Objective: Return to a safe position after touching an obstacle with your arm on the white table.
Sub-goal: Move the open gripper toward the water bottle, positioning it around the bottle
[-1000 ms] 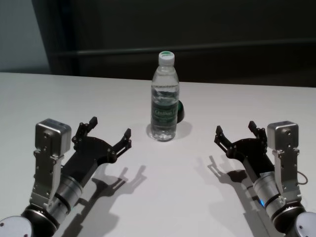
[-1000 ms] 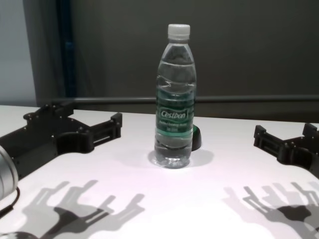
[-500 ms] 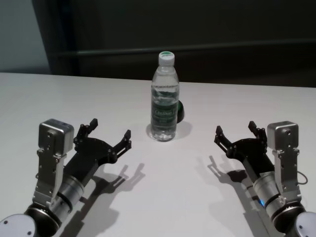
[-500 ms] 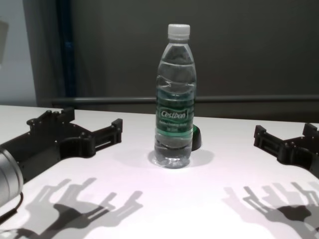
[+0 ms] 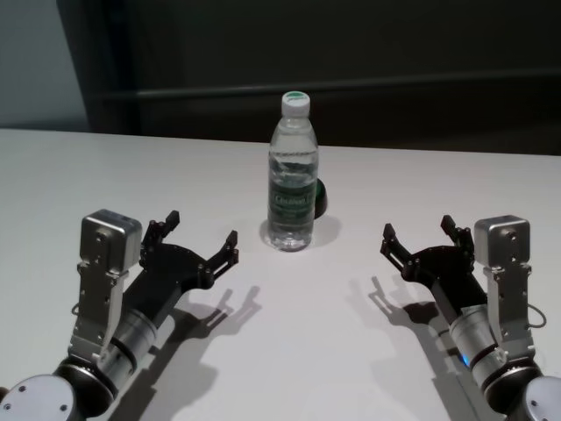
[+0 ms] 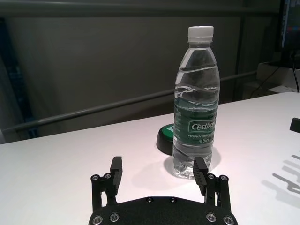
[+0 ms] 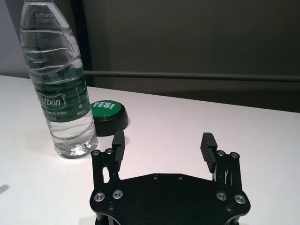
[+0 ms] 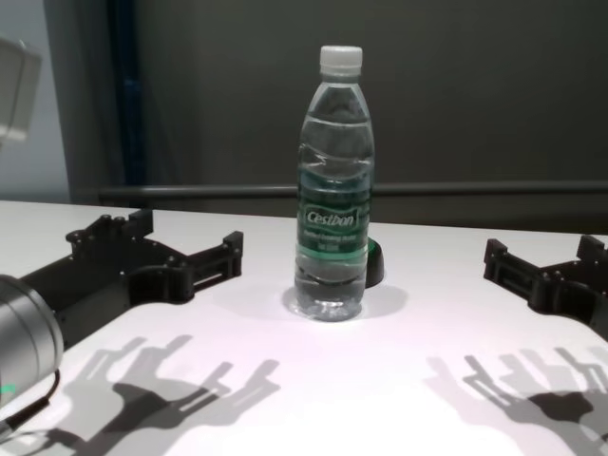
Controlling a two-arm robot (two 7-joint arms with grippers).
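The obstacle, a clear water bottle (image 5: 292, 175) with white cap and green label, stands upright mid-table on the white table (image 5: 131, 175). It also shows in the chest view (image 8: 334, 190), left wrist view (image 6: 196, 108) and right wrist view (image 7: 61, 93). My left gripper (image 5: 202, 228) is open and empty, low over the table, to the left of and nearer than the bottle, apart from it; it also shows in the chest view (image 8: 188, 231) and in its own wrist view (image 6: 158, 164). My right gripper (image 5: 417, 226) is open and empty, to the bottle's near right (image 7: 163, 138).
A small round green-and-black puck (image 5: 321, 200) sits just behind the bottle, to its right, close against it (image 7: 108, 112). A dark wall and a rail lie beyond the table's far edge.
My left arm has shifted a little to the right and forward, bringing its open gripper slightly nearer the bottle. The right arm and the bottle have not moved.
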